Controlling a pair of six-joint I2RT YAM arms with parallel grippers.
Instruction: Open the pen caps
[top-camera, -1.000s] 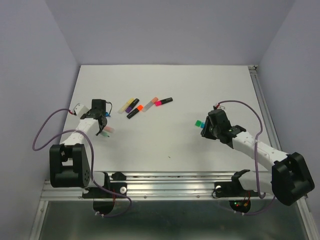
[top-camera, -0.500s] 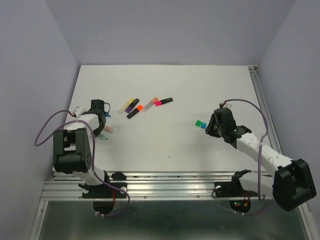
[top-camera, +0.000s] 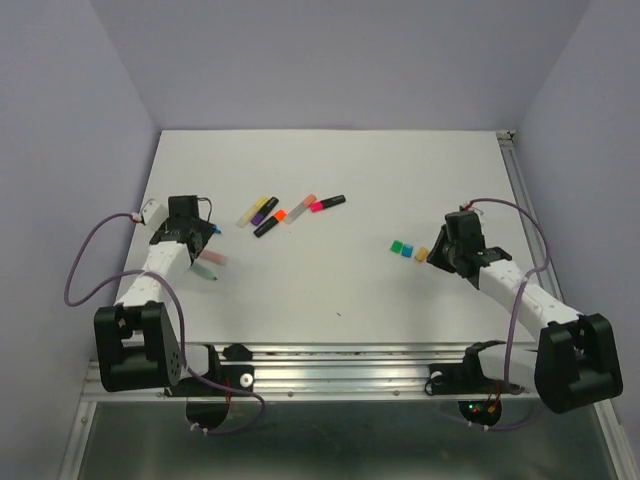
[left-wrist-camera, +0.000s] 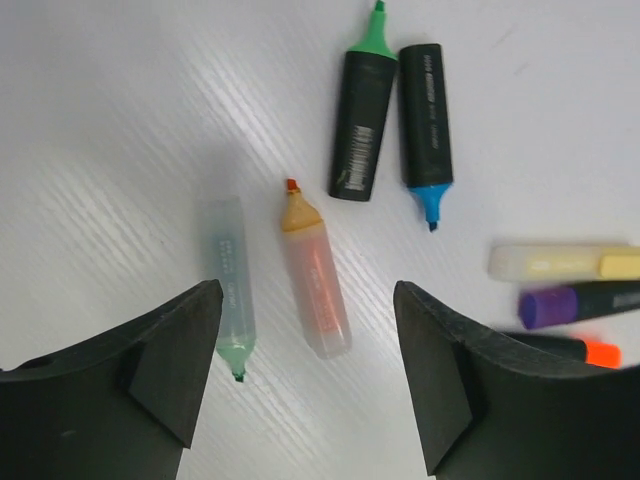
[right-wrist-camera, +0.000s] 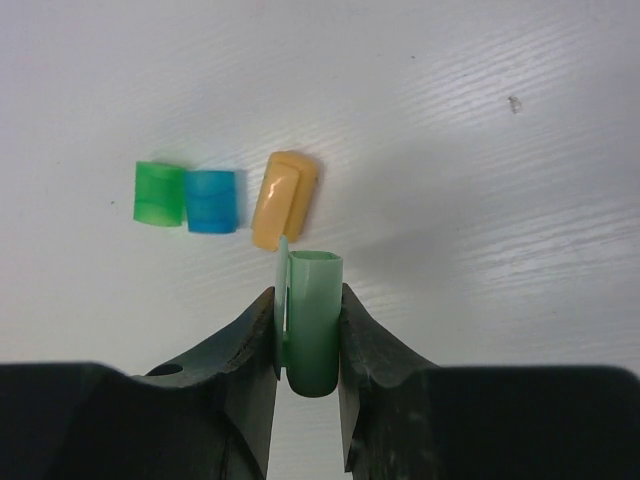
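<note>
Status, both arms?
Left gripper open over mint pen, peach pen, both uncapped. Right gripper shut on mint cap by green cap, blue cap, peach cap. Capped pens lie mid-table. Nothing blocking.

Glossy plastic pen caps (right-wrist-camera: 285, 198), matt table (right-wrist-camera: 470, 130)

Green cap (right-wrist-camera: 160, 194), blue cap (right-wrist-camera: 211, 201), peach cap (right-wrist-camera: 284, 198), pale mint cap (right-wrist-camera: 311, 320).
</note>
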